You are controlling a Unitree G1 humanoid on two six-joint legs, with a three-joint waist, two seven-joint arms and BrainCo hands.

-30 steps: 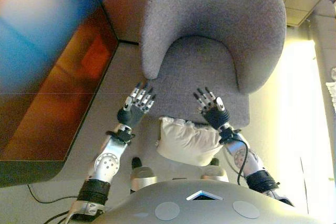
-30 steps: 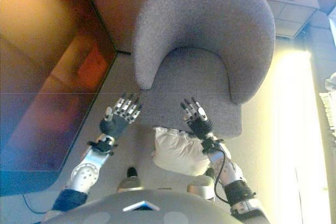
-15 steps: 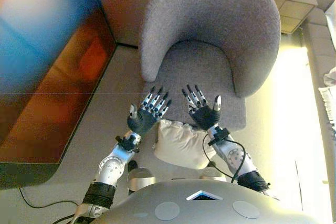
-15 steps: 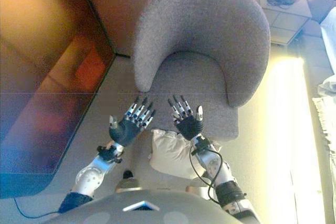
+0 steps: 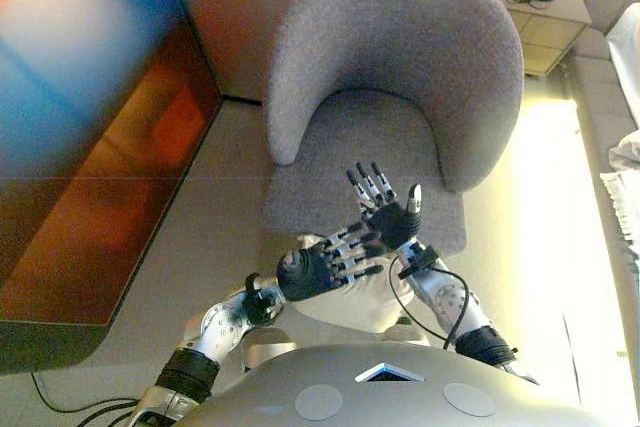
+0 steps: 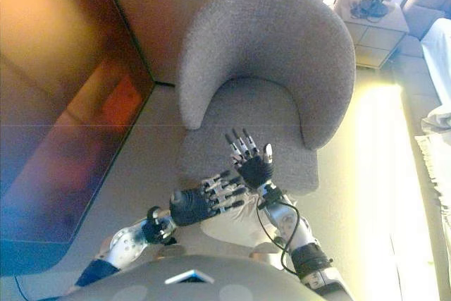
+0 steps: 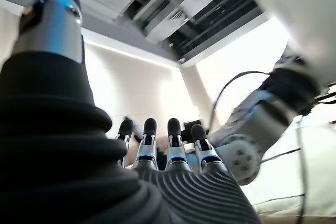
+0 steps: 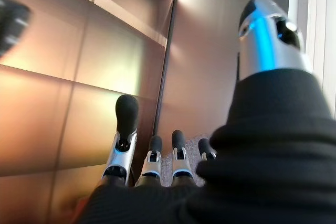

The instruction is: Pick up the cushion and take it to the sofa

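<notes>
A white cushion (image 5: 352, 299) lies on the floor against the front of a grey armchair (image 5: 400, 37), mostly covered by my hands. My left hand (image 5: 318, 269) hovers across the cushion, its fingers straight and pointing toward the right arm. My right hand (image 5: 392, 219) is raised over the front edge of the armchair's seat (image 5: 350, 147), fingers straight and spread, holding nothing. In the left wrist view the left hand's fingers (image 7: 157, 140) stand straight, with the right arm beyond them. The right wrist view shows the right hand's fingers (image 8: 126, 124) straight before a brown wall panel.
A large dark glossy screen (image 5: 90, 147) fills the left side. A small pale cabinet (image 5: 545, 7) with cables on top stands at the back right. White cloth (image 5: 625, 162) shows at the right edge, beside a bright strip of floor (image 5: 545, 247).
My left hand has swung right from beside the cushion to lie across it, fingers now pointing at the right arm. The right hand has barely moved. The camera has shifted a little.
</notes>
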